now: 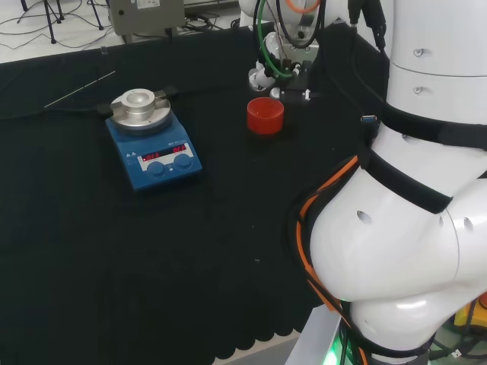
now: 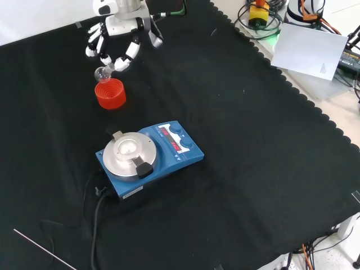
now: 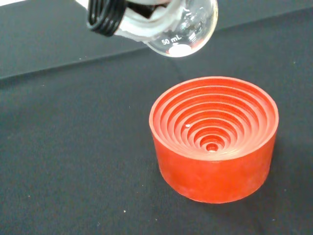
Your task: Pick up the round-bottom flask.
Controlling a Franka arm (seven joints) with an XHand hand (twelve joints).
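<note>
A small clear round-bottom flask (image 2: 102, 72) hangs tilted just above the red ribbed stand (image 2: 110, 93), lifted free of it. The hand (image 2: 115, 34) is shut on the flask, its fingers curled round the neck. In the wrist view the flask's bulb (image 3: 188, 29) is close beside a black-ribbed finger (image 3: 105, 17), and the stand (image 3: 213, 137) sits below with nothing in its ringed hollow. In the head view the hand (image 1: 262, 76) hovers right behind the stand (image 1: 265, 115), and I cannot make out the glass there.
A blue hotplate stirrer (image 2: 146, 157) with a round metal top stands mid-cloth, its cable trailing off. A thin rod (image 2: 42, 250) lies near the cloth's edge. A sheet of paper (image 2: 312, 48) and cables lie beyond the cloth's scalloped border.
</note>
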